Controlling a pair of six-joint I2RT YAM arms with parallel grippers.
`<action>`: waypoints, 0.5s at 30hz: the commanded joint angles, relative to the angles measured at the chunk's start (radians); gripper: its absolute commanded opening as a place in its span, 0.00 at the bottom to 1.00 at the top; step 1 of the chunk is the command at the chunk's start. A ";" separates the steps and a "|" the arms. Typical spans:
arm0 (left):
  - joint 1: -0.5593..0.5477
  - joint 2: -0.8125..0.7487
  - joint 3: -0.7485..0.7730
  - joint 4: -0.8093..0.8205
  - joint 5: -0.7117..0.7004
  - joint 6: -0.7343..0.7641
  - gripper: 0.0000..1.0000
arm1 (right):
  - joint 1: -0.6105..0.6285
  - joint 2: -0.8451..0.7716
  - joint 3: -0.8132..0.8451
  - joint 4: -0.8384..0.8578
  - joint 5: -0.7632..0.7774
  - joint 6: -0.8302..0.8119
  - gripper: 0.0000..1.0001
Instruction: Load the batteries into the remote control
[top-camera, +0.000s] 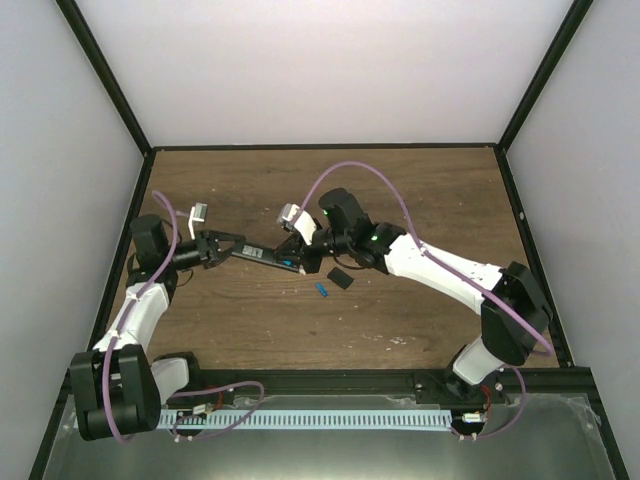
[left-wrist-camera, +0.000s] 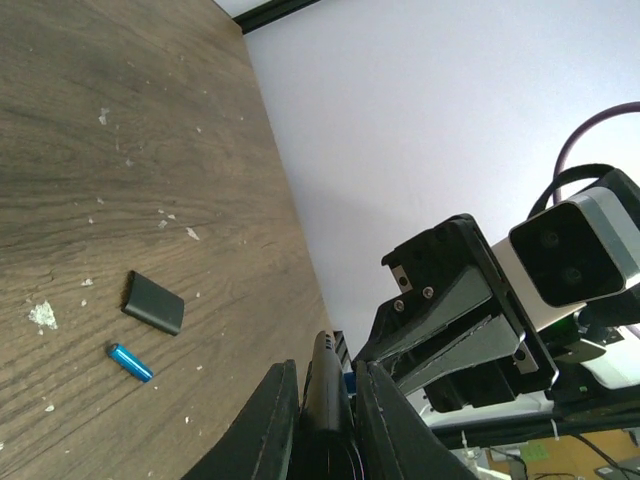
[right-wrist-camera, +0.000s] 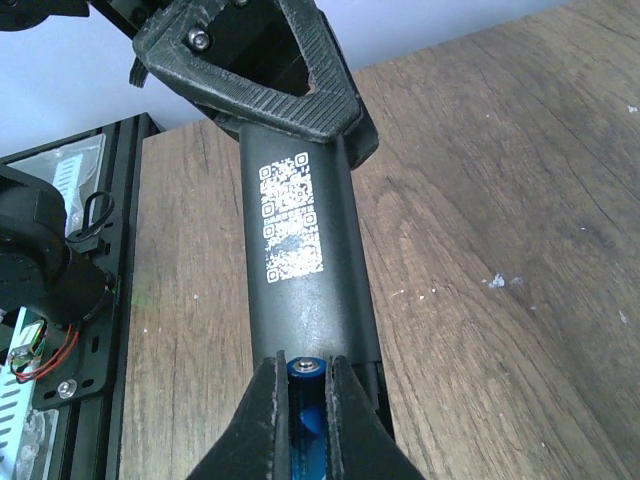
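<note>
Loose battery (top-camera: 323, 290) lies on the bench (top-camera: 420, 190) beside the cover (top-camera: 341, 278), not loaded. Beyond it, right gripper (right-wrist-camera: 303, 368) is clamped on second battery (right-wrist-camera: 305, 374) at the bay of the remote control (right-wrist-camera: 300, 290); can't tell if it's seated. Left gripper (top-camera: 228, 250) clamps the remote's far end. Cover still off.

The only marking I can find is on the remote control (right-wrist-camera: 300, 300). It is a white printed block on its black back, a column of QR-style square patterns stacked one under another, seen through the right wrist camera. The block sits toward 12 o'clock from the blue battery (right-wrist-camera: 305, 368) pinched in my right claw (right-wrist-camera: 303, 378). I can make out no letters, digits or brand name in it, and nothing legible in the other two views.
</note>
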 joint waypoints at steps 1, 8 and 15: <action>0.003 0.005 -0.009 0.083 0.039 -0.049 0.00 | -0.002 -0.015 0.038 0.021 -0.020 -0.026 0.01; 0.003 0.011 -0.009 0.093 0.048 -0.053 0.00 | -0.003 -0.024 0.013 -0.004 0.001 -0.081 0.01; 0.003 0.010 -0.004 0.060 0.045 -0.026 0.00 | -0.002 -0.020 0.028 -0.083 0.005 -0.131 0.01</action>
